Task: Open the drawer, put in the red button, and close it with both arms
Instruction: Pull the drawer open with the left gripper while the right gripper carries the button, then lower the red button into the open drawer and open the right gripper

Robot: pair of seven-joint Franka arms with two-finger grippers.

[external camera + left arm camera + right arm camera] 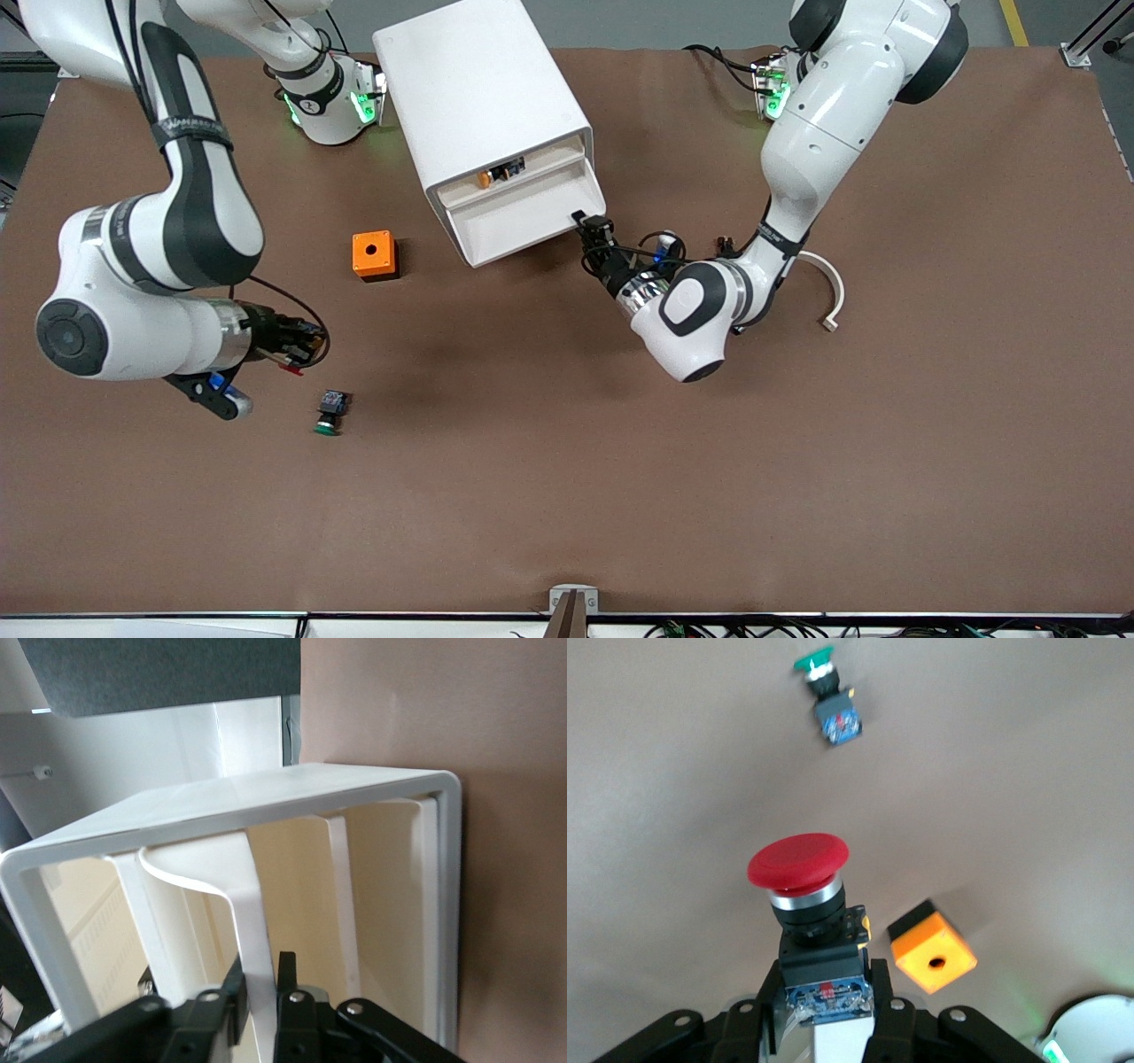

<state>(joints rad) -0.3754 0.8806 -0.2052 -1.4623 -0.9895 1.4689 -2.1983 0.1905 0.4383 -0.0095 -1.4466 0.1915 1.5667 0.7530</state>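
Observation:
The white cabinet (483, 89) lies on the table with its drawer fronts turned toward the left arm's end. Its topmost drawer shows an orange part (485, 179). The drawer (523, 221) under it stands pulled out a little. My left gripper (592, 232) is at that drawer's corner, and in the left wrist view the left gripper (260, 983) is shut on a thin white rib of the drawer front (252, 921). My right gripper (292, 347) hangs over the table toward the right arm's end, shut on the red button (799, 861) by its black body.
A green-capped button (330, 415) lies on the table just below my right gripper, also in the right wrist view (831, 698). An orange box with a hole (374, 255) sits between it and the cabinet. A white curved strip (828, 292) lies by the left arm.

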